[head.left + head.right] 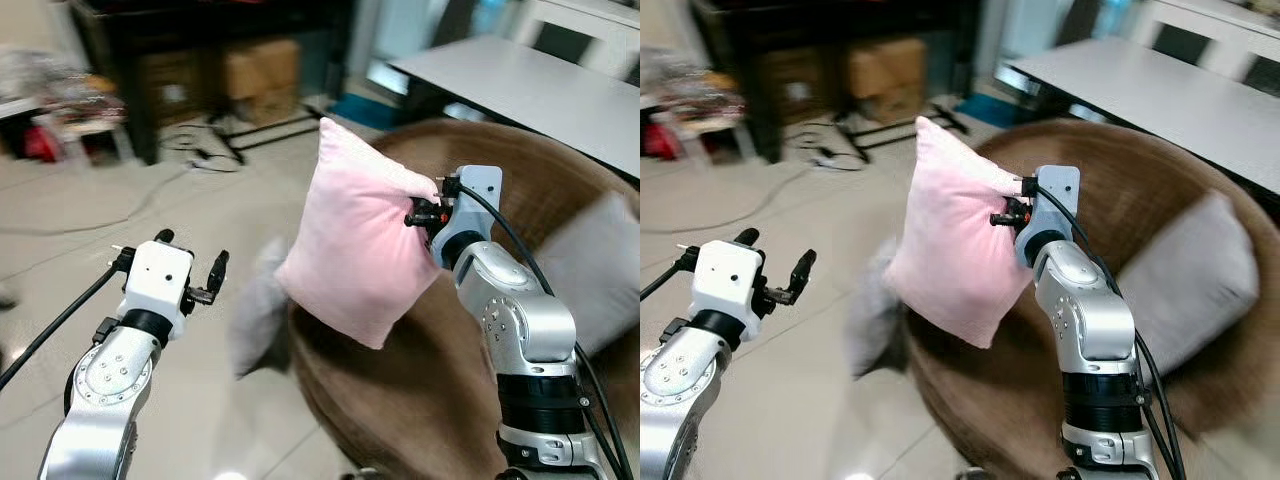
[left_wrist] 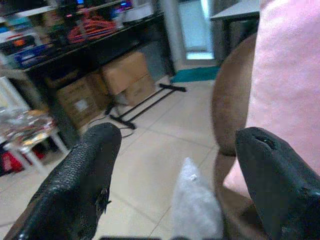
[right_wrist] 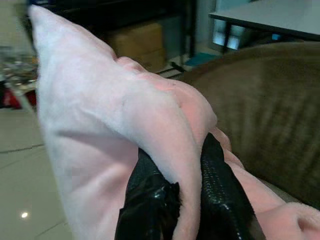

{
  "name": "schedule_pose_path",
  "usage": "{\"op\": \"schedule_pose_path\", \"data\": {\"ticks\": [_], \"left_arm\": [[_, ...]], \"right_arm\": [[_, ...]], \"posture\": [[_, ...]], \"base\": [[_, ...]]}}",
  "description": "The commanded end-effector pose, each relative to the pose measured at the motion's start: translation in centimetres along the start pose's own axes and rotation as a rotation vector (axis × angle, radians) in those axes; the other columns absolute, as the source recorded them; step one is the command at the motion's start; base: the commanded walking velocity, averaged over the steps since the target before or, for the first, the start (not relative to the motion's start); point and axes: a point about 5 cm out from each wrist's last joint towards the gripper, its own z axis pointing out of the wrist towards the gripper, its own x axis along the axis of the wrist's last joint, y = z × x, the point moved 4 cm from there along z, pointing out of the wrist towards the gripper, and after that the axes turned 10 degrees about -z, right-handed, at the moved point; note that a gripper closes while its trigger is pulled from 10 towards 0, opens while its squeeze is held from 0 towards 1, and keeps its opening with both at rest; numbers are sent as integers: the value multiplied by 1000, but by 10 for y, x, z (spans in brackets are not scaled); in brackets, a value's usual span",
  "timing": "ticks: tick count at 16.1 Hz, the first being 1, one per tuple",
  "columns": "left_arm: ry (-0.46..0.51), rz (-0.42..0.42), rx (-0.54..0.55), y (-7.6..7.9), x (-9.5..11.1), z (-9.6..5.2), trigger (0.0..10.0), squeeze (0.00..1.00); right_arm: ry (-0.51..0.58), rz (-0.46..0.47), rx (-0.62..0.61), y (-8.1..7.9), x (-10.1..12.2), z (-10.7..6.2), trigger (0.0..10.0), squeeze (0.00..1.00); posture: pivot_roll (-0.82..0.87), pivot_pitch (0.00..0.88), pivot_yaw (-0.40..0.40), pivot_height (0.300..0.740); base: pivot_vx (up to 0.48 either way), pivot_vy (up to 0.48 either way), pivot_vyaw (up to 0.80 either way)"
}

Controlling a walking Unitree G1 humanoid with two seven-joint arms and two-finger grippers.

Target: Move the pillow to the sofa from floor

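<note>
Pink pillow [image 1: 355,245] hangs above the brown sofa [image 1: 560,200] rim, pinched only by a fold of one edge in the right gripper [image 3: 187,197], so it may slip out floorward, while the left gripper [image 2: 175,185] waits wide open beside it.

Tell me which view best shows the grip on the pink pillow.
The right wrist view: the right pincer has both black fingers pinching a fold of the pink pillow. The eye views show the whole pillow hanging over the brown sofa. The left wrist view catches just its edge.
</note>
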Motion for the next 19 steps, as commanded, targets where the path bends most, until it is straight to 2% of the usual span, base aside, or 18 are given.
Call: {"op": "schedule_pose_path", "data": {"ticks": [1,6,9,13,19], "left_arm": [[17,5,3,1,3,2,10000,0],[22,-22,2,2,3,1,10000,0],[28,-38,1,2,4,-1,10000,0],[34,-44,12,0,4,-5,10000,0],[43,-46,15,1,6,-6,10000,0]], "right_arm": [[88,-5,10,-1,25,-3,10000,0],[77,-14,42,-8,24,-2,10000,0],[77,-52,132,-25,24,-1,10000,0],[117,-70,282,-52,29,-5,10000,0],[139,-115,357,-63,32,-5,10000,0]], "posture": [[48,0,-84,740],[49,0,-89,740],[52,0,-94,740],[73,0,-113,740],[99,0,-136,740]], "base": [[0,0,-788],[0,0,-788],[170,0,-788],[326,0,0],[327,0,0]]}}
